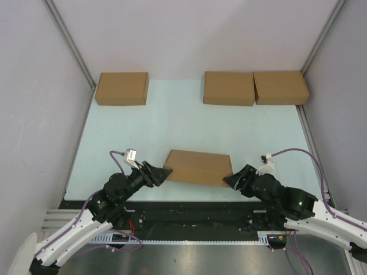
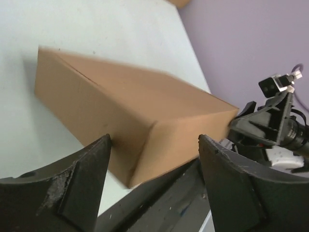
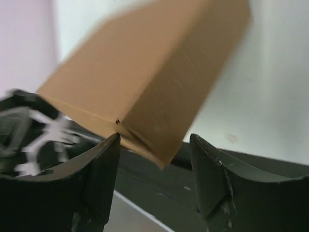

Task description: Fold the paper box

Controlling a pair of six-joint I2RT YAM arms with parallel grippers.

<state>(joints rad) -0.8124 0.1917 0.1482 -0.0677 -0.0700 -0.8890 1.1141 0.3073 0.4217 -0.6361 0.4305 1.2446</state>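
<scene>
four brown cardboard boxes are at the pale table [image 1: 172, 120]. three other boxes sit along the far edge: one [image 1: 121, 88] on the left, and two [image 1: 229, 87] [image 1: 281, 87] on the right, side by side and touching or nearly so.

the paper box [image 1: 198, 167] is the fourth. it is closed up as a shallow rectangle and is tilted up off the table near its front edge, about midway across and turned slightly askew. it is right between the two arms.

the left gripper [image 1: 165, 173] is at the box's left end and the right gripper [image 1: 229, 181] is at its right end, each pointing inward at the box.

in the left wrist view the fingers [image 2: 82, 183] stand wide apart. a near corner of the paper box [image 2: 135, 116] sits between them, with a strip of table showing between the box and the left finger. it is not pinched.

in the right wrist view the fingers [image 3: 96, 179] are also spread. the opposite corner of the paper box [image 3: 159, 72] pokes down into the space between them, with a gap on either side. the box looks blurred in both wrist views, so i cannot tell whether a fingertip brushes an edge.
</scene>
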